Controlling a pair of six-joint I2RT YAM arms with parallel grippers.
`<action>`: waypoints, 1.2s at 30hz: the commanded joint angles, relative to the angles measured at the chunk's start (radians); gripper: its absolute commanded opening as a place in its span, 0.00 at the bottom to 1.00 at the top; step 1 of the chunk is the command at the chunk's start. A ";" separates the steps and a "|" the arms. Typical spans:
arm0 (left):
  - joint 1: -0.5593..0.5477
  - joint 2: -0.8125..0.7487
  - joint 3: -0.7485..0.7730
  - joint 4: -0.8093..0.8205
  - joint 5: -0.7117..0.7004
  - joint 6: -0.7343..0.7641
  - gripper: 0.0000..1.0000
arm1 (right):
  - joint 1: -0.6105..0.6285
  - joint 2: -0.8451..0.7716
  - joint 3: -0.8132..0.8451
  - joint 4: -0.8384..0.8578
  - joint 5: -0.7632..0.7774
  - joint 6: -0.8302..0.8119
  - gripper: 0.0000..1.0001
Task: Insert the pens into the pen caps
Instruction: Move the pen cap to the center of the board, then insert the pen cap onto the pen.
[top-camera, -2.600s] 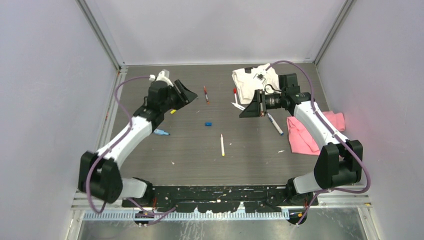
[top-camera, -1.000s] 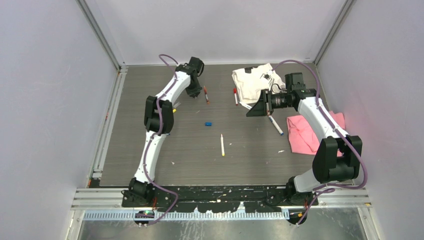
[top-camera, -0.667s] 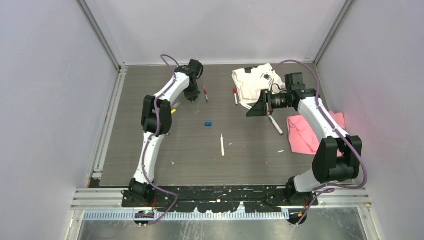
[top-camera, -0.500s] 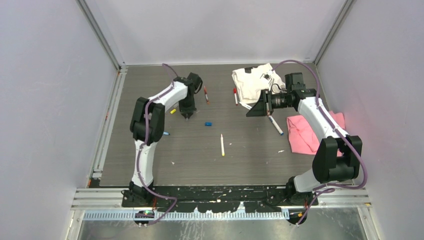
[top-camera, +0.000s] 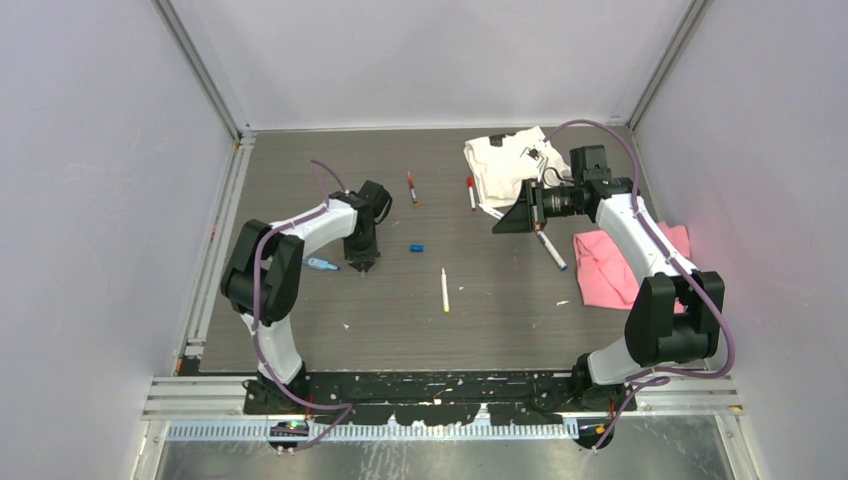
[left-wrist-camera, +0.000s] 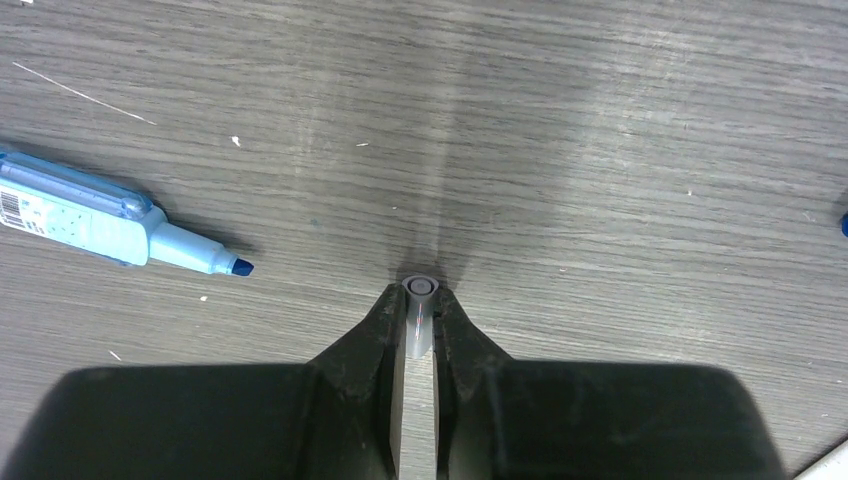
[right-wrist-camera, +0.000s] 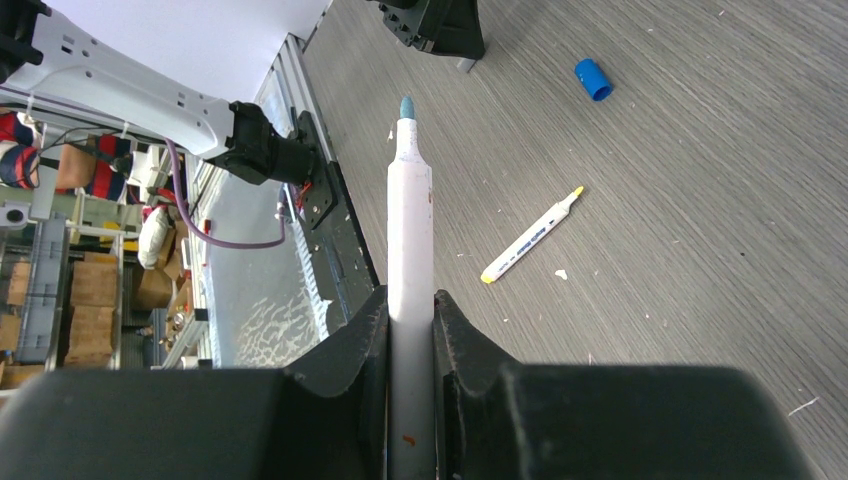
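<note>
**Operator:** What is the condition of the left gripper (left-wrist-camera: 419, 303)?

**Technician:** The jaws are closed on a pale translucent cap (left-wrist-camera: 420, 288). It is held at the fingertips with its open end facing the table (left-wrist-camera: 600, 150). Whether the cap touches the surface cannot be told.

**Operator:** And the right gripper (right-wrist-camera: 410, 305)?

**Technician:** The jaws are clamped on the barrel of a white pen (right-wrist-camera: 409, 200). Its blue-green tip projects well beyond the fingers, clear of the table. It points across toward the left arm.

**Operator:** What lies near the left gripper?

**Technician:** A light blue pen (left-wrist-camera: 80, 212), uncapped, lies flat to its left. The tip is turned toward the fingers, near them but apart.

**Operator:** What lies between the two grippers?

**Technician:** A blue cap (top-camera: 417, 247) lies on its side. Nearer the arm bases is a yellow-tipped pen (top-camera: 445, 289). Both are loose on the table, apart from either gripper.

**Operator:** Are there further items?

**Technician:** A dark red-grey pen (top-camera: 411, 187) and a red-ended pen (top-camera: 471, 193) lie toward the far edge. The red-ended pen is just beside a white cloth (top-camera: 500, 160). A blue-ended pen (top-camera: 551, 250) lies beside the right forearm, near a pink cloth (top-camera: 610, 270).
</note>
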 joint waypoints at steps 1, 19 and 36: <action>-0.002 -0.001 -0.033 0.060 -0.002 -0.026 0.15 | -0.002 -0.021 0.012 0.004 -0.022 -0.011 0.01; -0.013 0.078 -0.046 0.008 0.033 -0.046 0.18 | -0.004 -0.039 0.007 0.007 -0.025 -0.010 0.01; -0.014 -0.137 -0.049 0.082 0.046 -0.043 0.01 | 0.014 -0.019 0.107 -0.410 -0.022 -0.439 0.01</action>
